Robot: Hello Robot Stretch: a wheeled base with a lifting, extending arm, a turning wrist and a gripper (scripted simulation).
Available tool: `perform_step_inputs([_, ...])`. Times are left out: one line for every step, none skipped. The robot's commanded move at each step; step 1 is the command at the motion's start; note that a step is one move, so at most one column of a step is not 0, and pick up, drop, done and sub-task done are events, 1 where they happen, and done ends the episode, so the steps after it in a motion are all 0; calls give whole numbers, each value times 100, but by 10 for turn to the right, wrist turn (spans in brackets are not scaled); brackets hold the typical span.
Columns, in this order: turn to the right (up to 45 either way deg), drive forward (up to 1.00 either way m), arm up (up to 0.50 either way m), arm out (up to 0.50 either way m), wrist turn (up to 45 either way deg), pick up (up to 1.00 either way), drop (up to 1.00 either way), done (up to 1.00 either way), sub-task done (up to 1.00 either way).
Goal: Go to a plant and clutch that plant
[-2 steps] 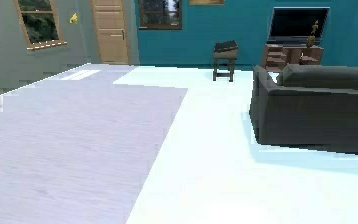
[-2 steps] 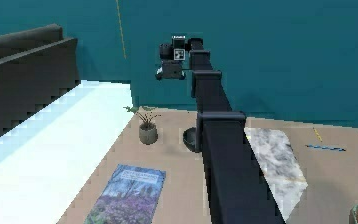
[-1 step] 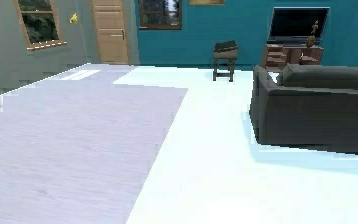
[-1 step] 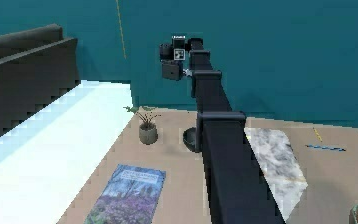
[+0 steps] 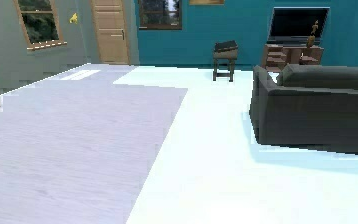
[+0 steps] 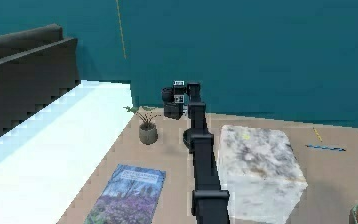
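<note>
Arm (image 6: 208,185) nearest, rising from 6 o'clock of arm side view over brown tabletop (image 6: 173,152). Flanking it: magazine (image 6: 129,192) at 9 o'clock, marbled block (image 6: 259,168) at 3. Magazine print too small to read. At arm's far end, gripper (image 6: 172,104): cannot tell finger state, nor whether anything held. Small potted plant (image 6: 145,124) upright on tabletop, near gripper's 8 o'clock. Forward view: shaded grey floor (image 5: 67,130) at 8, dark sofa (image 5: 312,105) at 3, TV (image 5: 299,22) at 1, door (image 5: 110,30) at 11.

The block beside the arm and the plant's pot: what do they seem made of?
The block looks like marble or similar stone: white with grey-brown veining, finish unclear. The pot looks like matte grey ceramic or concrete; too small to be sure.
</note>
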Motion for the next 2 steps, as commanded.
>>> perform_step_inputs([0, 0, 0, 0, 0, 100, 0, 0, 0])
perform_step_inputs([0, 0, 10, 0, 0, 0, 0, 0, 0])
